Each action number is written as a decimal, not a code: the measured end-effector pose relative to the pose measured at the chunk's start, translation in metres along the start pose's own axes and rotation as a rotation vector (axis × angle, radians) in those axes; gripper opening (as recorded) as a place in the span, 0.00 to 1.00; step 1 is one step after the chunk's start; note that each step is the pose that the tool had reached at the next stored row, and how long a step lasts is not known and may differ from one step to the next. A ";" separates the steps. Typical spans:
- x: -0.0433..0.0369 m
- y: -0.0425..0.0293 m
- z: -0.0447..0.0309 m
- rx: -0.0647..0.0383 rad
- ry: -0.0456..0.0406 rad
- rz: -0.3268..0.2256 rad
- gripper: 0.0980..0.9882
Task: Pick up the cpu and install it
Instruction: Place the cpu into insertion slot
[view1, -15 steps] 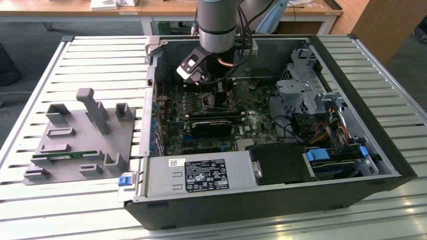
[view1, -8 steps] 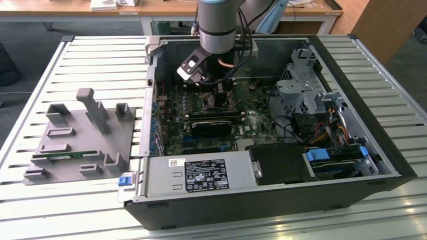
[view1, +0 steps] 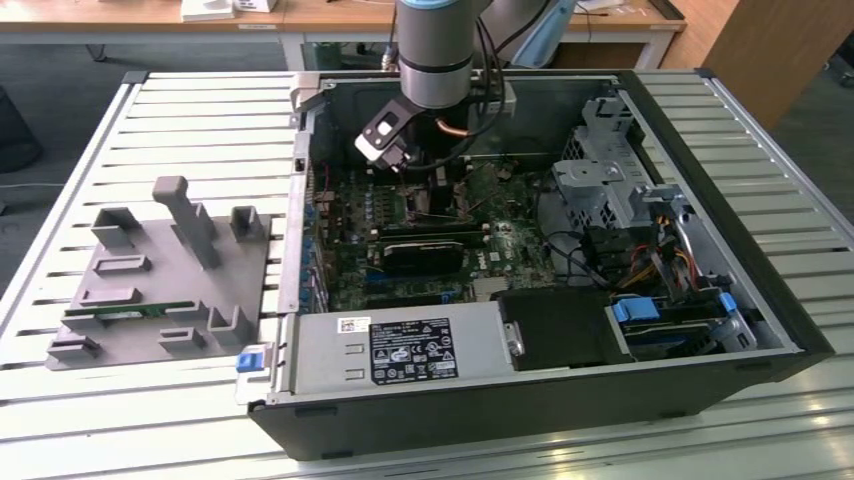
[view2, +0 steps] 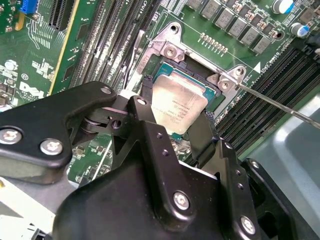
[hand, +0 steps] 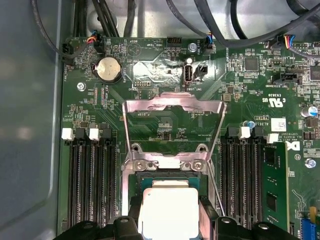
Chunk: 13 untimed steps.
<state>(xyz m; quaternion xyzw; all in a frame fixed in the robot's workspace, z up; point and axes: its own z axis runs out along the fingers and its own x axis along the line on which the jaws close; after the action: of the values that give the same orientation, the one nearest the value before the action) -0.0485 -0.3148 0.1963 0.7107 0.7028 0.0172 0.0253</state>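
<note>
The open computer case (view1: 441, 425) lies on its side. In the exterior view, the grey holder block (view1: 147, 280) stands at its 9 o'clock and the arm (view1: 434, 50) enters from 12 o'clock, reaching down to the motherboard (view1: 400, 210).

In the second wrist view, the gripper (view2: 176, 116) is narrowed onto the cpu (view2: 177, 102), with one finger against each of two opposite edges. The cpu sits square within the socket frame (view2: 170, 50), level with it or just above; full seating cannot be confirmed.

In the first wrist view, the load plate (hand: 172, 102) stands raised off the socket. The thin retention lever (view2: 280, 106) is swung clear.

Status: pickup and transfer done. Release, plate closure and lever lock not yet done.
</note>
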 end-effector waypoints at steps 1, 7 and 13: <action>0.0002 0.0000 0.0006 0.000 0.0000 0.000 0.49; 0.0003 -0.0001 0.0016 0.001 -0.0001 0.000 0.49; 0.0003 -0.0001 0.0017 0.001 0.0000 0.000 0.50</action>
<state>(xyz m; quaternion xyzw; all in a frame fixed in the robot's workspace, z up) -0.0485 -0.3145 0.1946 0.7108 0.7027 0.0170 0.0250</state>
